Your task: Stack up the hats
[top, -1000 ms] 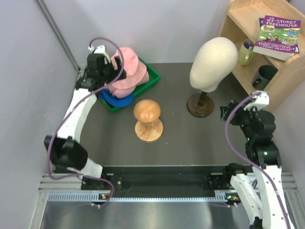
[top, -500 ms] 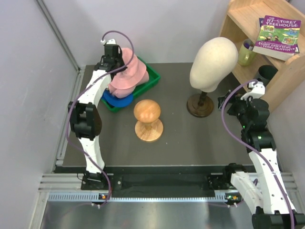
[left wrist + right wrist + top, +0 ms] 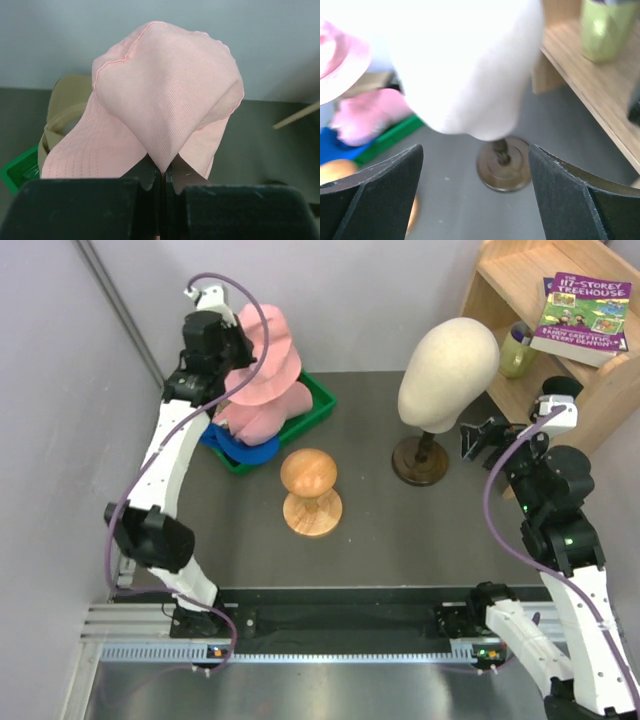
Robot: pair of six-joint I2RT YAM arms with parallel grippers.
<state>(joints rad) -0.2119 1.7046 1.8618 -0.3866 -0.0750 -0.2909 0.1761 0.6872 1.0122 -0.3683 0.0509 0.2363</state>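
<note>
Grey table [image 3: 400, 540] fills the middle of the top view, and a wooden shelf [image 3: 497, 300] stands at the upper right with a book [image 3: 582, 315] on it. Left of the shelf is a cream mannequin head [image 3: 448, 365] on a dark round base.

At the upper left, the pink cap [image 3: 268, 355] hangs above a green tray [image 3: 322, 400]. The left gripper [image 3: 237, 345] has its jaws pressed together on a fold of the cap's fabric. In the left wrist view that pinch shows plainly, with the left gripper [image 3: 162, 175] nipping the cloth and the pink cap [image 3: 165, 100] bulging up beyond it. More pink lies lower, over the tray, possibly a second cap, though I cannot tell.

A wooden knob stand [image 3: 311, 490] sits centre-left, near the tray. The blue cap [image 3: 240, 450] lies at the tray's near corner, under the pink. A tan cap [image 3: 60, 100] peeks out at the left of the left wrist view.

The right gripper [image 3: 483, 440], right of the mannequin's base, has its jaws spread wide and holds nothing.
</note>
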